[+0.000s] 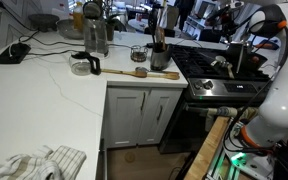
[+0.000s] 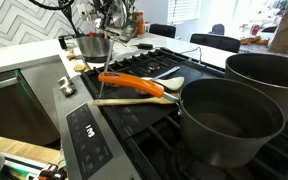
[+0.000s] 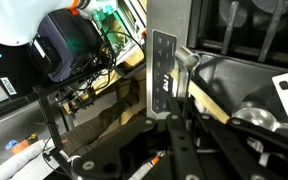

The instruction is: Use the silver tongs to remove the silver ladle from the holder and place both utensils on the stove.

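Here, one holder stands on the counter beside the stove. Only an exterior view shows two dark pots, one with an orange handle. In the wrist view the stove's steel front sits just past the gripper; the jaws are nearly closed.

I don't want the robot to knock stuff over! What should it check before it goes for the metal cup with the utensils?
1. Holder upright beside the stove: ok.
2. Handles sticking up to grab: ok.
3. Which one is the ladle: cannot tell.
4. Silver tongs spotted: cannot tell.
5. Gripper jaws open: no, nearly closed.
6. Free room on the stove: cannot tell; two pots, one with an orange handle, already sit there.
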Tool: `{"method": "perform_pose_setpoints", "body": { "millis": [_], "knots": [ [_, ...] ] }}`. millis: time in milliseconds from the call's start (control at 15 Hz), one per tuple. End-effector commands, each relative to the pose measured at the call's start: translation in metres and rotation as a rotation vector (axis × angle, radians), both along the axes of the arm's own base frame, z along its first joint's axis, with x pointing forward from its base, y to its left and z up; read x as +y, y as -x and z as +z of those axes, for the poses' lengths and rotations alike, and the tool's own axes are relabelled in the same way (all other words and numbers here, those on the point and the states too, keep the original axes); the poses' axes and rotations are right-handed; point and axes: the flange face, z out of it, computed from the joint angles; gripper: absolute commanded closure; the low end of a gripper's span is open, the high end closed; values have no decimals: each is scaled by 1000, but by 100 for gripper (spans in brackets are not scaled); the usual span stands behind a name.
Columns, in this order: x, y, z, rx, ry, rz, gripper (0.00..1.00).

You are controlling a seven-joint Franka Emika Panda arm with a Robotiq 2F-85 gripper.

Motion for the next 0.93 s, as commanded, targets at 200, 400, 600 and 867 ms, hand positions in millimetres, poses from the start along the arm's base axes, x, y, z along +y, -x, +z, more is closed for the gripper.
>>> {"method": "perform_pose_setpoints", "body": {
  "millis": [200, 400, 600, 867],
  "knots": [
    [-42, -21, -15, -84, -68, 55, 98],
    [-51, -28, -30, -115, -104, 89, 98],
    [-56, -32, -47, -151, -155, 95, 98],
    [-58, -37, -63, -170, -204, 98, 98]
  ]
}}
